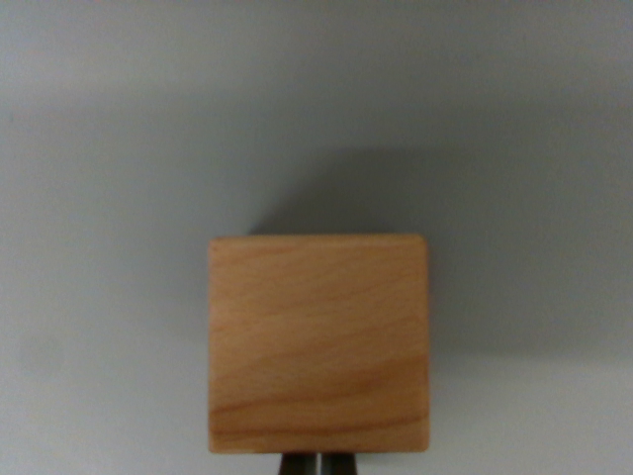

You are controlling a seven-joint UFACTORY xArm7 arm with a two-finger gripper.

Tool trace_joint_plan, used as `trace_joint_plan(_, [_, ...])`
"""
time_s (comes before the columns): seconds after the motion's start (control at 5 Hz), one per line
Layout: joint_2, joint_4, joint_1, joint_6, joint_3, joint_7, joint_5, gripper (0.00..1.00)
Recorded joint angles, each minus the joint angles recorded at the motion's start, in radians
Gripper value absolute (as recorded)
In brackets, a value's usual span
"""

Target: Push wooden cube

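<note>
You see the wooden cube point(318, 343) in the lower middle of the frame, sitting on the plain grey bench point(109, 178). Its visible face is nearly square, so it has no clear long axis; its edges run square to the frame, and the grain runs roughly left to right. Its shadow falls toward the upper right. At the bottom edge, right under the cube, your gripper point(318, 463) shows two dark fingertips pressed almost together, closed on nothing.

Wooden cube point(318, 343): one. Gripper point(318, 463): one, two fingertips showing. Table point(109, 198): one, grey.
</note>
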Motion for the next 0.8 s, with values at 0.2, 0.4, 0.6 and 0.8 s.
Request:
trace_joint_plan(0.2, [0.000,0.000,0.0000,0.000,0.000,0.000,0.0000,1.00])
trace_joint_plan(0.4, [0.027,0.044,0.0003,0.017,-0.001,0.000,-0.0014,1.00])
trace_joint_plan(0.6, [0.027,0.044,0.0003,0.017,-0.001,0.000,-0.0014,1.00])
trace_joint_plan(0.8, [0.052,0.085,0.0005,0.033,-0.002,-0.001,-0.0027,1.00])
